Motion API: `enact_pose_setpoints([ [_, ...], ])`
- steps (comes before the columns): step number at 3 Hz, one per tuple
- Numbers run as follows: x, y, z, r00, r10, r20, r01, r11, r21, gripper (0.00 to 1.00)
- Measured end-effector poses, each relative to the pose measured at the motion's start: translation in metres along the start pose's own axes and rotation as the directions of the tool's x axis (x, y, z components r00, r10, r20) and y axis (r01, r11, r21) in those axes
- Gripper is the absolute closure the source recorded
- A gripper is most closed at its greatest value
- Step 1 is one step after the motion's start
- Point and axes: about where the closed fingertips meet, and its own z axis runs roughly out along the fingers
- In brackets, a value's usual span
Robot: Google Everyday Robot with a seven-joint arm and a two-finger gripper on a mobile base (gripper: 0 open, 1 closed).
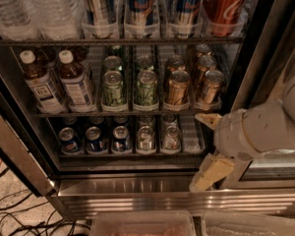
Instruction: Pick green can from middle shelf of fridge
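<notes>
The fridge (pixel 137 187) stands open with a stainless steel frame. Its middle shelf (pixel 137 113) is a dark wire rack with clear lane trays. Two lanes of green cans stand on it; the front ones are the left green can (pixel 113 89) and the right green can (pixel 146 88). Gold-bronze cans (pixel 177 87) stand to their right and two tea bottles (pixel 76 80) to their left. My gripper (pixel 202 149) is at the lower right, below and right of the green cans, in front of the bottom shelf's right end. Its cream fingers (pixel 212 170) are spread open and empty.
The top shelf holds water bottles (pixel 49 9), tall blue cans (pixel 140 4) and a red cola can (pixel 225 4). The bottom shelf holds blue cans (pixel 96 139) and silver cans (pixel 146 137). The door edge (pixel 19 161) slants at left. Cables (pixel 19 215) lie on the floor. Clear bins (pixel 142 224) sit below.
</notes>
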Motion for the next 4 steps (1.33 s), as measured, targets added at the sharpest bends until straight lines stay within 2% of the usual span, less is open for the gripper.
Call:
enact_pose_setpoints([
  [1, -0.023, 0.013, 0.019, 0.983, 0.043, 0.178, -0.046, 0.9989, 0.012, 0.0],
  [2, -0.06, 0.012, 0.03, 0.934, 0.133, 0.333, -0.136, 0.9906, -0.014, 0.0],
  [3, -0.093, 0.002, 0.036, 0.882, 0.216, 0.419, -0.229, 0.9733, -0.021, 0.0],
  [4, -0.098, 0.0, 0.035, 0.876, 0.221, 0.429, -0.237, 0.9715, -0.017, 0.0],
])
